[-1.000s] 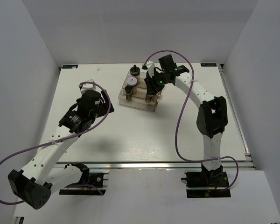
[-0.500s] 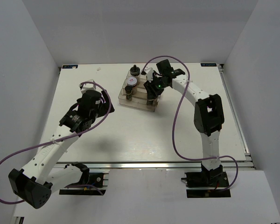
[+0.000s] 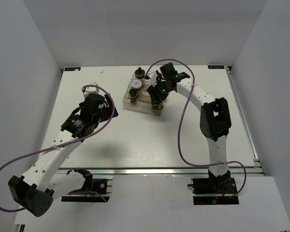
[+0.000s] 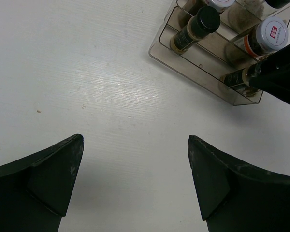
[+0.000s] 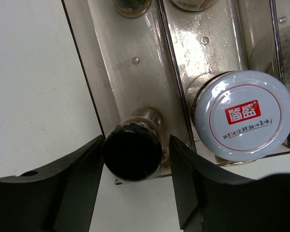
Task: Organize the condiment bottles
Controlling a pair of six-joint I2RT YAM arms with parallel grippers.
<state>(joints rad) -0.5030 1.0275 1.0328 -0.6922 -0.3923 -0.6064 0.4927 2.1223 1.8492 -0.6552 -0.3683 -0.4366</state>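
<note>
Slim shaker (image 5: 133, 153) stands upright in rack (image 5: 130, 63) front slot, straddled by right jaws, slightly apart, thin gap; left jaws wide apart, far off.

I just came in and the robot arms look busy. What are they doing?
The right gripper straddles a slim dark shaker with a black cap, which stands on the lowest step of the clear stepped plastic rack. Whether it is gripping the shaker is unclear. The left gripper hangs open over the white table.
</note>
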